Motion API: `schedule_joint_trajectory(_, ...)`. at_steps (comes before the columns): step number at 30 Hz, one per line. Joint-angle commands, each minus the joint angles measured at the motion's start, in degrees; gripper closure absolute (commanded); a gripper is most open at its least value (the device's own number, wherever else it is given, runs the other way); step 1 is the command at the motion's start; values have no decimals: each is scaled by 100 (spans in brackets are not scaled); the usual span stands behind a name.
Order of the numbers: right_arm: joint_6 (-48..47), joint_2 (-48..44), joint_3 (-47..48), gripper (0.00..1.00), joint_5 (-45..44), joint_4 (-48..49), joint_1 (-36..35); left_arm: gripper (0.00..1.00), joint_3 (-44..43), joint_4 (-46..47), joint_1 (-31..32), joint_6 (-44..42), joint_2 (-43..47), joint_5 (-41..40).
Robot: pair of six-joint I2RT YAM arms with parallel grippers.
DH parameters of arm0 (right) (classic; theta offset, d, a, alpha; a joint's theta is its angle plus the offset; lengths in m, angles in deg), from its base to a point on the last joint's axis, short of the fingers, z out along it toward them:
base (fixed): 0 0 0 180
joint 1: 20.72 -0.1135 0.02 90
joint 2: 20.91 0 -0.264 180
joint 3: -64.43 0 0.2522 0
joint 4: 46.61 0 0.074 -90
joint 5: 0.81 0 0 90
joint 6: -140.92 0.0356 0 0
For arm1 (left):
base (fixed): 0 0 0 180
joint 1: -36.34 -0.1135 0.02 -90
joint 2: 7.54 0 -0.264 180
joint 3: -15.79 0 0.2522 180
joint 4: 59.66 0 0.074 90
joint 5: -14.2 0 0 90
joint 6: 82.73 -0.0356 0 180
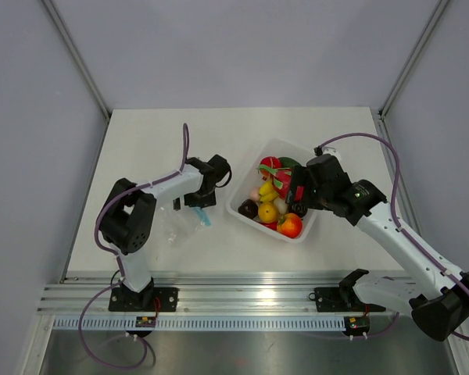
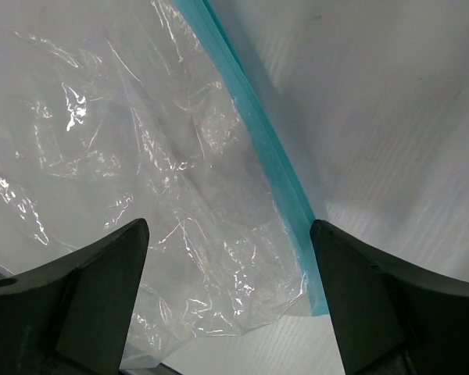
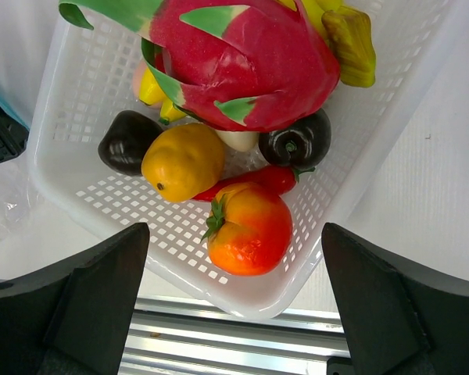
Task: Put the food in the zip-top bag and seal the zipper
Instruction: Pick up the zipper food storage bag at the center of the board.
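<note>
Top external: the zip-top bag (image 1: 174,224) lies flat on the table (image 1: 156,141), left of the white tray (image 1: 247,178), with the zipper (image 1: 204,217) on the side facing the tray. The left gripper (image 1: 195,201) is right over the zipper end of the bag. The right gripper (image 1: 295,197) is over the near half of the tray. All the food (image 1: 270,199) I can see is piled in the tray, and nothing coloured shows through the bag.

Left wrist: jaws spread wide and holding nothing. The bag fills the left of the frame, crinkled, clear and empty. The zipper runs diagonally from top centre down towards the right finger (image 2: 375,305). Can't tell whether the fingertips touch the film, or whether the zipper is open or pressed shut.

Right wrist: jaws wide and empty, hanging above the tray. Inside are:
- a dragon fruit (image 3: 250,70) on top
- a yellow-orange fruit (image 3: 184,160)
- a tomato (image 3: 246,226) nearest the gripper
- a red chilli (image 3: 262,178)
- two dark brown pieces (image 3: 129,141)
- a yellow piece (image 3: 352,43) at the far edge

Nothing is gripped or lifted. A corner of the bag shows at the left edge, outside the tray.

Status, my read: basically at the start.
- Done: nothing loaded, so zero items transferred.
- Left arm looks set to pin or open the bag mouth.
- Right arm looks lined up for a first pick, with the tomato the likeliest target.
- Remaining: open the mouth, move every piece across, then run the zipper closed.
- The dragon fruit looks big next to the pouch, so fit is doubtful.
</note>
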Motion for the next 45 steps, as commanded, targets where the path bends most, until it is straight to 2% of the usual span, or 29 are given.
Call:
schedule_joint_trajectory(1,85,-148,-47,0,87,4,-12,9,-314,36,65,158,111,-290)
schedule_joint_trajectory(4,111,-183,-65,1,104,-5,-12,5,-331,123,144,175,93,-273)
schedule_joint_trajectory(9,111,-192,-135,1,183,13,-12,4,-305,326,189,132,32,-185)
schedule_joint_trajectory(18,76,-157,-126,0,227,13,-12,19,-182,133,189,360,-372,-413)
schedule_joint_trajectory(26,146,-183,-196,1,280,48,-12,51,55,281,189,343,-355,-396)
schedule_joint_trajectory(27,155,-192,-214,1,280,48,-12,60,82,308,189,308,-268,-387)
schedule_joint_trajectory(31,199,-271,-232,0,254,-5,-12,82,152,449,189,10,109,-229)
schedule_joint_trajectory(34,208,-289,-171,1,289,-49,-12,89,196,607,180,-411,522,-36)
schedule_joint_trajectory(39,296,-61,145,1,578,-145,-30,90,153,1037,171,-1124,1796,1044)
schedule_joint_trajectory(45,638,519,910,2,1061,601,-469,94,64,1345,145,-1442,2483,2161)
